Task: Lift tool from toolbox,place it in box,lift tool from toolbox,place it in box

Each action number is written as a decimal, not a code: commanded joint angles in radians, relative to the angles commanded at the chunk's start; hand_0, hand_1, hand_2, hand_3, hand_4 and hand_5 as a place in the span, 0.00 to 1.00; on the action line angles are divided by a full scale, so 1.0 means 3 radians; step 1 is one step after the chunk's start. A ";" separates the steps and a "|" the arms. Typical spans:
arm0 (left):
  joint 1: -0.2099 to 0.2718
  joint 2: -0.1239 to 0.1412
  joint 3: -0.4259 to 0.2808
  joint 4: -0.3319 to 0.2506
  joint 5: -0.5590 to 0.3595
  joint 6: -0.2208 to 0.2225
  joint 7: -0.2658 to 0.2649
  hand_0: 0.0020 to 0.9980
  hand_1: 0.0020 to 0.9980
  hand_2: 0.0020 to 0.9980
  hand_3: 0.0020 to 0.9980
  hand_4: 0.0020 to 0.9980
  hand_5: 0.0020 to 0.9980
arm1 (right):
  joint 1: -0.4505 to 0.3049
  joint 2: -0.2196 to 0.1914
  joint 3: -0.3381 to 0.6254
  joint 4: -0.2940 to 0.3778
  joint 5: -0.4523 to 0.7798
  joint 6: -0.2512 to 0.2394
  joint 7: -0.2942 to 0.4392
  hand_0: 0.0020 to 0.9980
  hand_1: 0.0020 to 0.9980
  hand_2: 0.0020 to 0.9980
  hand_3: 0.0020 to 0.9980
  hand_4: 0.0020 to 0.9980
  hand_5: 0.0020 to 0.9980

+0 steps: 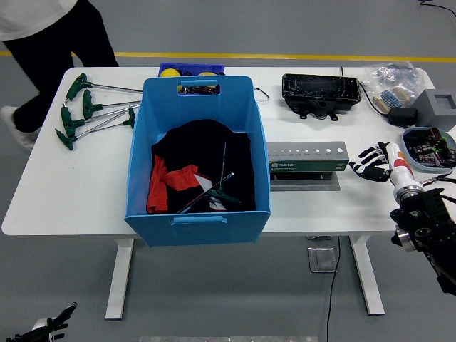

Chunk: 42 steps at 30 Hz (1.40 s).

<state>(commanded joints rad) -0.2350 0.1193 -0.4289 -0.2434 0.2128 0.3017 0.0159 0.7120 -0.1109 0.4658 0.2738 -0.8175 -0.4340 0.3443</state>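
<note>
On the white table stands one blue box; five green-handled T-wrenches lie left of it, and two more tools lie inside it on one black and red cloth. One metal tool stand, one black tray and one grey block sit to the right; one person stands at the far left; one robot hand shows over the table.

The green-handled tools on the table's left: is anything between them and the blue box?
Nothing visible. The green-handled tools lie on bare table just left of the blue box, whose top is open. The right hand is far off, beyond the grey tool stand.
</note>
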 joint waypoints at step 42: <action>0.0133 -0.0009 -0.0094 0.0032 0.0057 -0.0024 0.0017 0.78 0.85 0.82 0.74 0.75 0.63 | -0.0229 -0.0306 0.0131 -0.0044 0.0671 0.0359 0.0379 0.78 0.73 0.77 0.75 1.00 0.51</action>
<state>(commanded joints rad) -0.1953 0.1166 -0.4572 -0.2339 0.2299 0.2945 0.0211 0.6433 -0.2027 0.5051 0.2605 -0.6163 -0.3262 0.4579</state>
